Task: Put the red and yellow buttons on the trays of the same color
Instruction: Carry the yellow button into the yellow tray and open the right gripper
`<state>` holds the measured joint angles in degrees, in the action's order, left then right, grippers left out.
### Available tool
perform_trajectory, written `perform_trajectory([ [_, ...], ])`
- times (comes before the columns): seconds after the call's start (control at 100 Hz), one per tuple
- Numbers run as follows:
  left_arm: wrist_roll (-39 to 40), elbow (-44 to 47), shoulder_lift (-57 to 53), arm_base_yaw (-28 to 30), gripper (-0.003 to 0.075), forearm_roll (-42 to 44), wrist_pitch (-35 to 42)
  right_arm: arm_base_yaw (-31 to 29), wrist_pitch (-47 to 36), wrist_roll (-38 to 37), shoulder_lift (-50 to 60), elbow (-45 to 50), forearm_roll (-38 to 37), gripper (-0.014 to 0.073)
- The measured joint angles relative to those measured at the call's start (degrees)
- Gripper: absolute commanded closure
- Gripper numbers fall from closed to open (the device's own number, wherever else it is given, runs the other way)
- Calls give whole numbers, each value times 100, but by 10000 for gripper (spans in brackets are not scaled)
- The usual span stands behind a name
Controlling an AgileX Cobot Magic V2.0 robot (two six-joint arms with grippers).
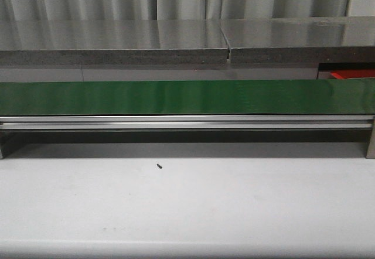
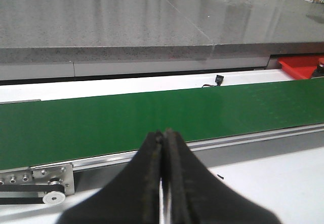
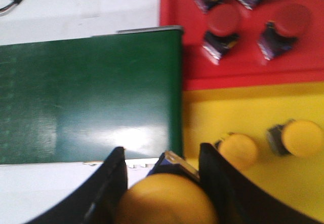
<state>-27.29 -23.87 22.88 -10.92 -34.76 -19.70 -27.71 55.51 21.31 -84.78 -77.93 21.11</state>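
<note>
In the right wrist view, my right gripper is shut on a yellow button with a dark base, held over the belt's end beside the yellow tray. Two yellow buttons lie in that tray. Beyond it, the red tray holds several red buttons. In the left wrist view, my left gripper is shut on nothing, hovering at the near edge of the green belt. Neither gripper shows in the front view.
The green conveyor belt runs across the table on an aluminium rail. A grey stone counter stands behind it. A corner of the red tray peeks out at the far right. A small black speck lies on the white table.
</note>
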Motion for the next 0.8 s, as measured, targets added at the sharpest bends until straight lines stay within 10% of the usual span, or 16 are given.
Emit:
perform_trajectory([
  [0.35,0,0,0,0,739,0,0,-1270,-674,-362,246,1202,-78,424],
  [0.8,0,0,0,0,739,0,0,-1351,-1851,-375,-760,1749,-57,424],
])
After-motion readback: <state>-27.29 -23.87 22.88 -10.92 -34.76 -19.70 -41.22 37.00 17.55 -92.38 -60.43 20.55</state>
